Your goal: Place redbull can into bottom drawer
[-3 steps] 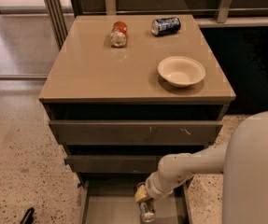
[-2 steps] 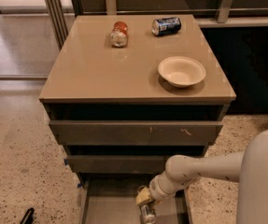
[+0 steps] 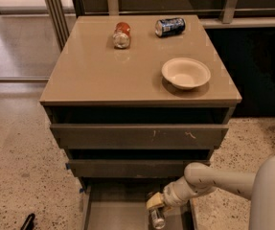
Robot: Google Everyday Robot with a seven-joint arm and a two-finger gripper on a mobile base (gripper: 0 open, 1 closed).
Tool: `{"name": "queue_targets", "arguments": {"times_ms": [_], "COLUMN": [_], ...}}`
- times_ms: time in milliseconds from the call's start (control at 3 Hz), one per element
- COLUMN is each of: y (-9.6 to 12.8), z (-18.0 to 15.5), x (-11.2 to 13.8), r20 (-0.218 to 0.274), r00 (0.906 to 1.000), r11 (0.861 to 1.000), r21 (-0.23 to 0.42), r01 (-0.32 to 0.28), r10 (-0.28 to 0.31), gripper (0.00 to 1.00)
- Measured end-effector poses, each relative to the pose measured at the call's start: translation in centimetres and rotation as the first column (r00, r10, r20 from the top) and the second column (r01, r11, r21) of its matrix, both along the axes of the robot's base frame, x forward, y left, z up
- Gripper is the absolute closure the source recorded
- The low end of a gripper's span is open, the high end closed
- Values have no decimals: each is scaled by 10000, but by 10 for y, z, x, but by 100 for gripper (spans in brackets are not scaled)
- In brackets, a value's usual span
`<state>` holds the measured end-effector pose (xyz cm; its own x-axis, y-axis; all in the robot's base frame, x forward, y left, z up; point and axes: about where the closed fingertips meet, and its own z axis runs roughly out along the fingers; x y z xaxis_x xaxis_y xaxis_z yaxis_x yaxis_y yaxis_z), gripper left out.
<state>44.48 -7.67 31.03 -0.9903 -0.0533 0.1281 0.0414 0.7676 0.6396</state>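
Observation:
The redbull can (image 3: 157,218), slim and silver-grey, is at my gripper (image 3: 154,208), which is shut on its upper end. The can is low over the right part of the bottom drawer (image 3: 113,213); I cannot tell whether it touches the floor. That drawer is pulled open at the foot of the cabinet, and its flat grey floor shows. My arm (image 3: 209,178) reaches in from the lower right. The two drawers above it, the top one (image 3: 137,135) and the middle one (image 3: 132,167), are pushed in.
On the cabinet top (image 3: 103,75) lie a red-orange can (image 3: 121,34) and a dark blue can (image 3: 170,26), both on their sides, and a white bowl (image 3: 186,73) stands near the right edge. Speckled floor lies on both sides. A dark object (image 3: 28,221) lies at the lower left.
My arm has swung right and straightened, and the gripper with the can has shifted slightly right and lower over the drawer. Nothing on the cabinet top has moved.

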Motion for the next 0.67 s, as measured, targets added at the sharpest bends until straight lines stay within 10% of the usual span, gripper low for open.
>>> {"name": "queue_targets", "arguments": {"times_ms": [667], "y": [-16], "z": [-56], "x": [5], "r20": [-1062], "r00": [9857], "r11": [9912], "r21": [-339], "r01": [1276], "r10": [-1305], "gripper": [100]}}
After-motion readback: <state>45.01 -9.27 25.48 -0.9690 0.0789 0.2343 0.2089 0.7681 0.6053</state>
